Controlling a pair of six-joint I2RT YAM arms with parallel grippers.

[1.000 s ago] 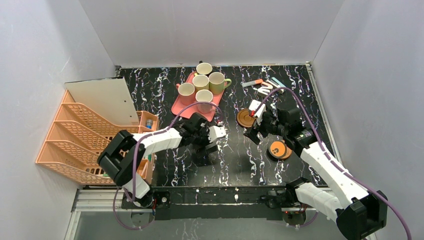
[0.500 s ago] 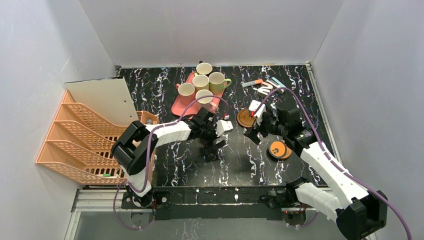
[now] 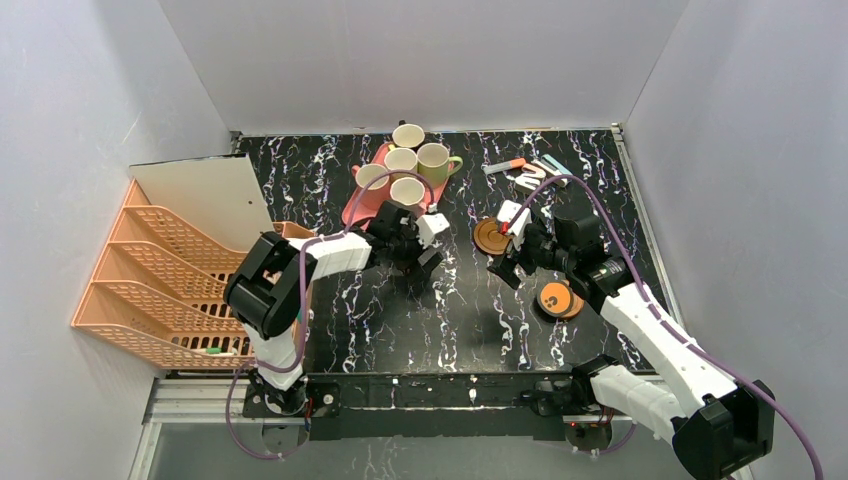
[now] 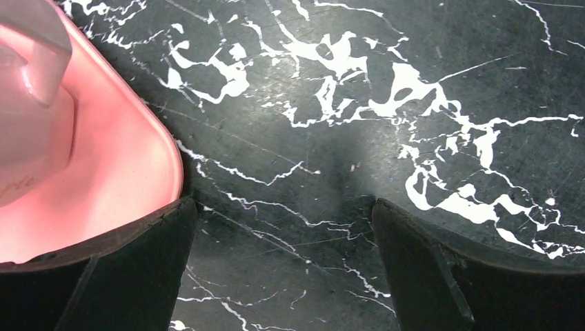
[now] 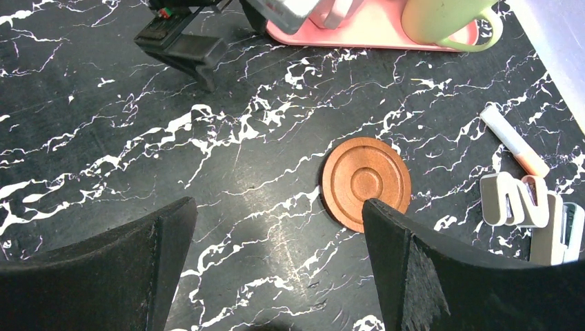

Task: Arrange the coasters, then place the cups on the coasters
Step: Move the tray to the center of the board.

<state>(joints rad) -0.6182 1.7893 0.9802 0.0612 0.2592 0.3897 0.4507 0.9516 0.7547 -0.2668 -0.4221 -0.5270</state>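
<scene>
The left hand (image 4: 281, 207) gapes wide with nothing between its fingers, low over the marbled tabletop (image 4: 414, 83). The corner of the pink tray (image 4: 124, 186) lies just by its left finger, with a pale pink cup (image 4: 27, 117) on it (the other cups (image 3: 434, 160) cluster beyond). The right hand (image 5: 277, 207) is equally wide and empty. A ringed coaster (image 5: 366, 183) lies just ahead of its right finger, and a second coaster (image 3: 556, 298) lies back beside its wrist.
</scene>
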